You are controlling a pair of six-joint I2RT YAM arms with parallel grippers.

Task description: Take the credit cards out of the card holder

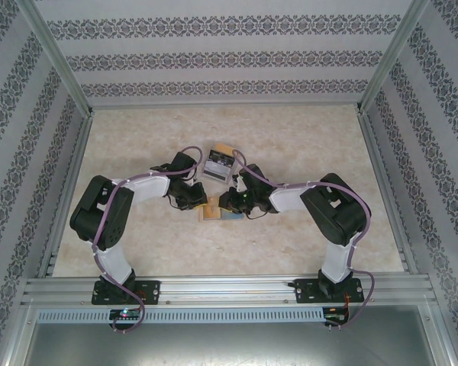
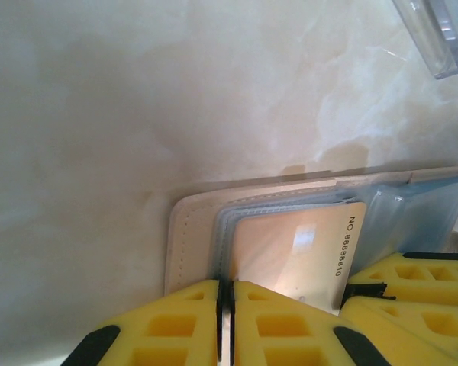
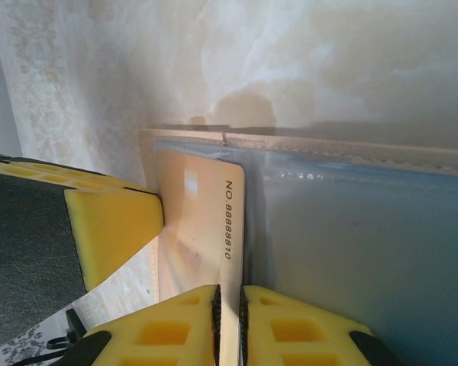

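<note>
The right jaws are pinching the numbered edge of a beige plastic credit card (image 3: 195, 221), lying part-tucked in the tan-edged, clear-sleeved card holder (image 3: 351, 252) on the marbled surface (image 3: 328, 69); the left jaws are clamping the holder's opposite side.

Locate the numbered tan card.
The card sits mid-table in the top view, between the left gripper and the right gripper, which pinches its edge, at the clear sleeves of the holder.
</note>
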